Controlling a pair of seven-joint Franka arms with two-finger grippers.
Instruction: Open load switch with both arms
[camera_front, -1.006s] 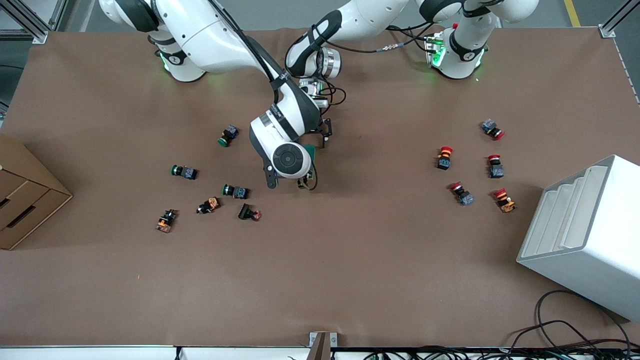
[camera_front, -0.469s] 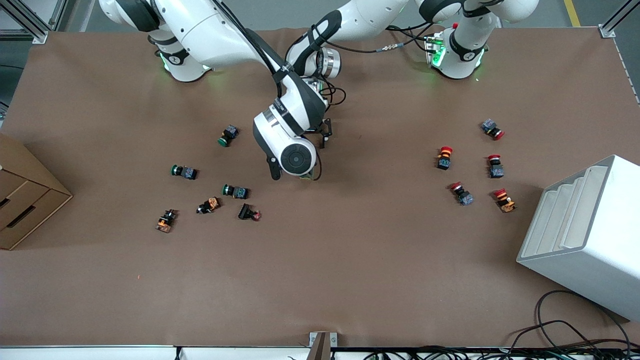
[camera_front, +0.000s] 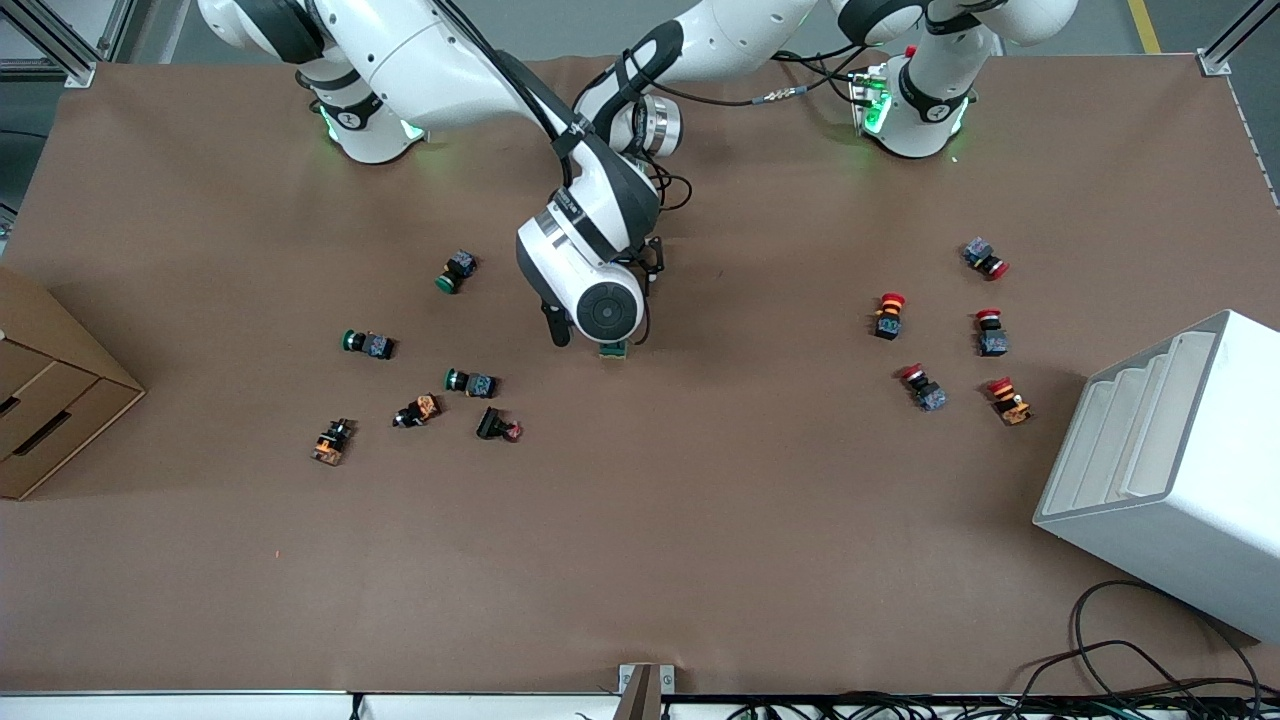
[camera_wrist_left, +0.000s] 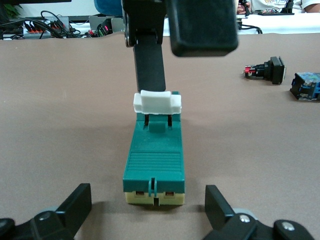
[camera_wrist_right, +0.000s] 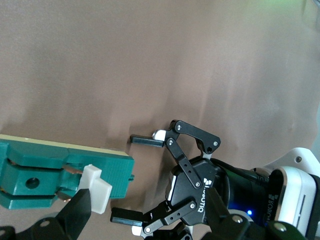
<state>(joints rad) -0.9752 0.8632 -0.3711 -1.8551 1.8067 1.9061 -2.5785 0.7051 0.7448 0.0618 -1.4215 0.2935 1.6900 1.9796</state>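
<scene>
The load switch (camera_wrist_left: 155, 159) is a dark green block with a cream base and a white lever (camera_wrist_left: 157, 103), lying flat on the brown table. In the front view only its end (camera_front: 612, 349) shows under the right arm's wrist. My left gripper (camera_wrist_left: 148, 212) is open at table height, its fingers (camera_wrist_left: 75, 207) flanking the switch's cream end without touching it. My right gripper (camera_wrist_right: 147, 220) is open over the lever end, one finger (camera_wrist_right: 77, 210) beside the white lever (camera_wrist_right: 97, 189). The open left gripper (camera_wrist_right: 122, 177) also shows there, at the green block's end (camera_wrist_right: 115, 170).
Green, orange and black push buttons (camera_front: 470, 381) lie scattered toward the right arm's end. Red ones (camera_front: 888, 315) lie toward the left arm's end. A cardboard box (camera_front: 50, 400) and a white bin (camera_front: 1170, 470) stand at the table's ends. Cables (camera_front: 1120, 670) trail at the front edge.
The right arm's wrist has shifted toward the arms' bases and turned over the switch. The switch's end now shows below it. The left arm has barely moved.
</scene>
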